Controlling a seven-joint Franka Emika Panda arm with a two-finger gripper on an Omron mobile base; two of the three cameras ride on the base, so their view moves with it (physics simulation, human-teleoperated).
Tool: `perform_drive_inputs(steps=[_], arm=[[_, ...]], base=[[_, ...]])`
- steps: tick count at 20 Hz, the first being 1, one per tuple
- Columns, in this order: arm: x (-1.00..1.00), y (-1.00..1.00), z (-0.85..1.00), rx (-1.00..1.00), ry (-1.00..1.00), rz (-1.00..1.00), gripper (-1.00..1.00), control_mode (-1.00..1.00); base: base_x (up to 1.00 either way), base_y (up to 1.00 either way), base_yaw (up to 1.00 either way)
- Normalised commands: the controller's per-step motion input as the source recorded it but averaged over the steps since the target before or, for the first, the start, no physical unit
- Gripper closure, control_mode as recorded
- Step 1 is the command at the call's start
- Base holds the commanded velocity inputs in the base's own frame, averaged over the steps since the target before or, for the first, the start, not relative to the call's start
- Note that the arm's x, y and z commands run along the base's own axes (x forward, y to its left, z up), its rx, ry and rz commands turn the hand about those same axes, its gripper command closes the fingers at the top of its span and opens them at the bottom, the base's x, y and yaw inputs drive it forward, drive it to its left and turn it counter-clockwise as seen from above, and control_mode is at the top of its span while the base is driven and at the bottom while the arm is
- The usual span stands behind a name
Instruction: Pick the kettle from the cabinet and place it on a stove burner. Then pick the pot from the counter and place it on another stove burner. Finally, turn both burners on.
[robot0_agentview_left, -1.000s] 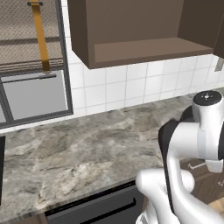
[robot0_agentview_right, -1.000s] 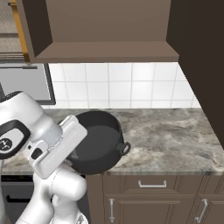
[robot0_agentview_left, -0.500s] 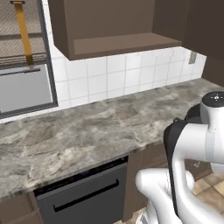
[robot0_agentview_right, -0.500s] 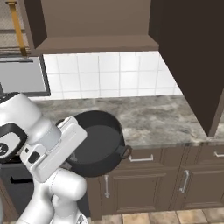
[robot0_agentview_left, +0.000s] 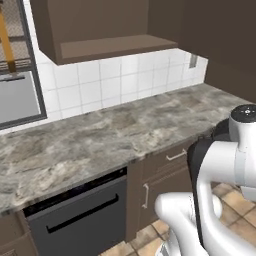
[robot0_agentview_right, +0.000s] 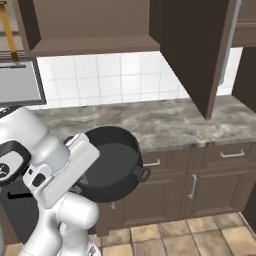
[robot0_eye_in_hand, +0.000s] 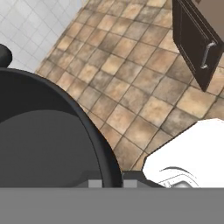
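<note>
**A:** Right base view first: where has the pot got to?

**B:** The low, wide charcoal-black round pot (robot0_agentview_right: 111, 162) is off the grey-beige marbled stone surface (robot0_agentview_right: 165, 122). It hangs in the air in front of the brown drawer-fronted base cabinets (robot0_agentview_right: 200, 180), at about 7 o'clock from the dark brown wooden wall cabinet (robot0_agentview_right: 95, 25). One small loop handle points toward 4 o'clock.

**A:** And the hand?

**B:** The hand (robot0_eye_in_hand: 111, 181) is clamped tight on the pot's rim. In the hand view that dark rim curves up right at the fingertips, with brown floor tiles (robot0_eye_in_hand: 131, 65) far below.

**A:** How should this carry go?

**B:** My judgement: keep the pot level and the grip firm. It is held by one edge, so a quick swing could tip it. Lift it clear of the surface edge before bringing it over a free burner.

**A:** Arm pose?

**B:** Folded close to the base, the forearm angled up toward 11 o'clock, with the wrist tucked against the pot's near side.
</note>
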Motion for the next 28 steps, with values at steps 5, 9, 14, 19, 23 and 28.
perform_drive_inputs(steps=[5, 9, 14, 19, 23, 28], arm=[[0.00, 0.00, 0.00, 0.00, 0.00, 0.00, 1.00, 1.00], [0.00, 0.00, 0.00, 0.00, 0.00, 0.00, 1.00, 1.00], [0.00, 0.00, 0.00, 0.00, 0.00, 0.00, 1.00, 1.00], [0.00, 0.00, 0.00, 0.00, 0.00, 0.00, 1.00, 1.00], [0.00, 0.00, 0.00, 0.00, 0.00, 0.00, 1.00, 1.00], [0.00, 0.00, 0.00, 0.00, 0.00, 0.00, 1.00, 1.00]], base=[[-0.26, -0.31, -0.23], [-0.24, -0.40, -0.24], [-0.18, -0.49, -0.24], [-0.19, -0.59, -0.24], [-0.16, -0.56, -0.23], [-0.01, -0.61, -0.23]])
